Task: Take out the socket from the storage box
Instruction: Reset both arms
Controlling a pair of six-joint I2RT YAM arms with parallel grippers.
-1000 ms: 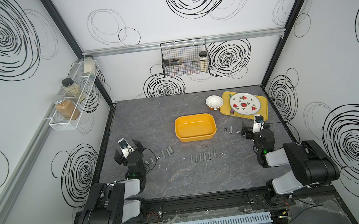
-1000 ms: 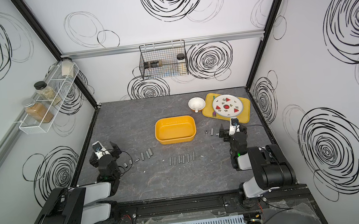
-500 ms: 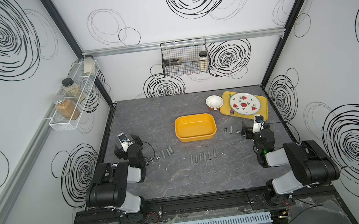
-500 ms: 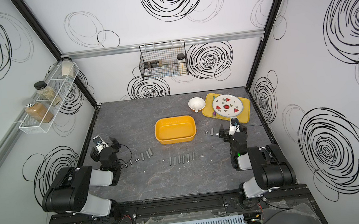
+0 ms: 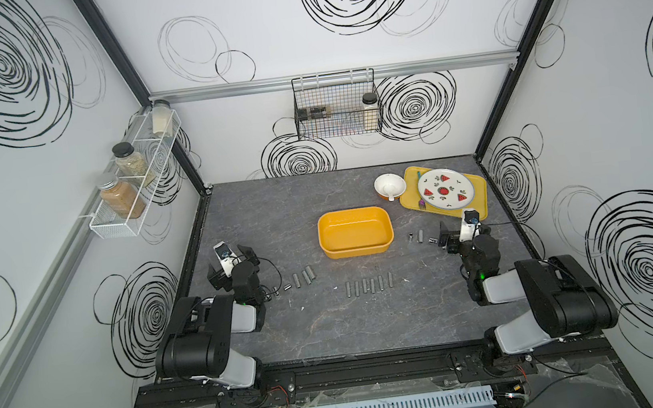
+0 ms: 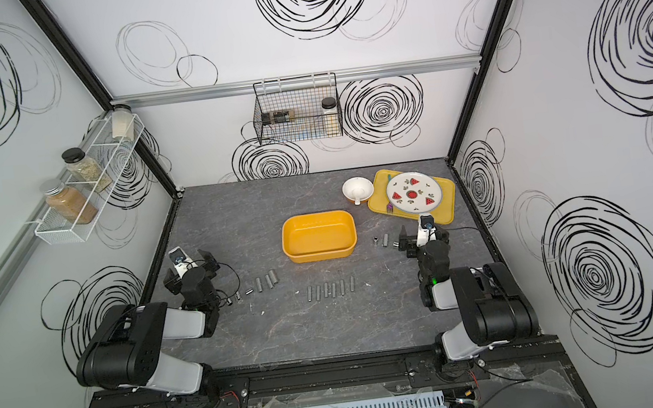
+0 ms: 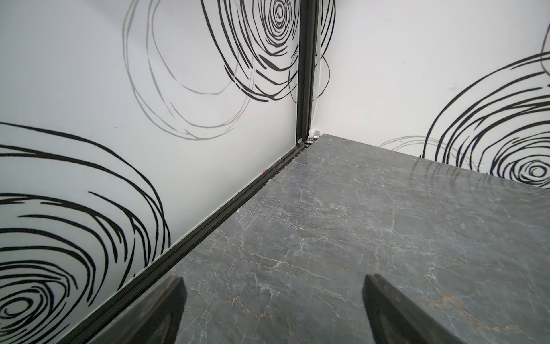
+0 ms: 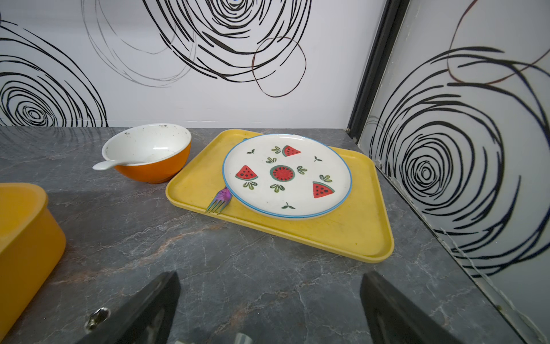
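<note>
Over the last second my left arm's elbow had moved forward. The left gripper (image 5: 232, 264) barely shifted, low by the grey marbled counter's (image 5: 331, 330) left edge, jaws wide apart and empty. The right gripper (image 5: 464, 235) was unmoved by the right edge, also agape and empty. The deep yellow-orange plastic storage box (image 5: 357, 250) sat mid-counter and looked empty. Small grey metal sockets (image 5: 367, 286) lay in rows toward the front edge. I judged the removal done and the arms were parking.
</note>
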